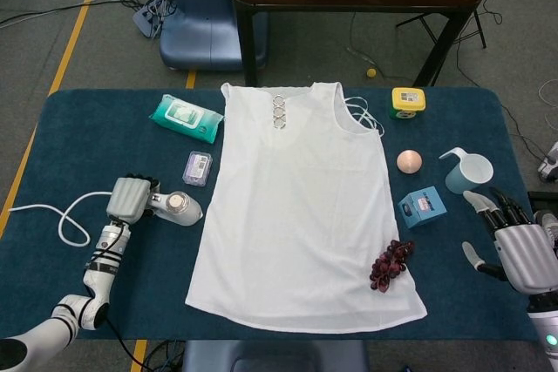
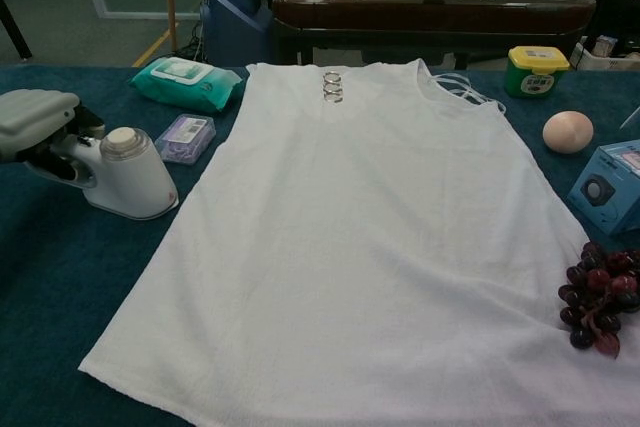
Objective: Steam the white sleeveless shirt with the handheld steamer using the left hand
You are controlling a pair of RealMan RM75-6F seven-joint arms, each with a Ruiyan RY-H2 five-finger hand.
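Observation:
The white sleeveless shirt [image 1: 305,206] lies flat in the middle of the blue table [image 1: 87,128], neckline to the far side; in the chest view the shirt [image 2: 370,237] fills most of the frame. The white handheld steamer [image 1: 179,207] rests on the table just off the shirt's left edge, round head toward the shirt. My left hand [image 1: 131,199] wraps its fingers over the steamer's handle; the chest view shows the hand [image 2: 35,115] on the rear of the steamer [image 2: 128,175]. My right hand [image 1: 514,246] hovers at the table's right edge, fingers spread, holding nothing.
Left of the shirt lie a green wipes pack [image 1: 184,118] and a small purple box [image 1: 198,167]. The steamer's white cord [image 1: 65,215] loops left. Right of the shirt: yellow jar [image 1: 407,100], peach ball [image 1: 409,161], blue-grey cup [image 1: 467,172], blue box [image 1: 422,206]. Dark grapes [image 1: 391,264] rest on the hem.

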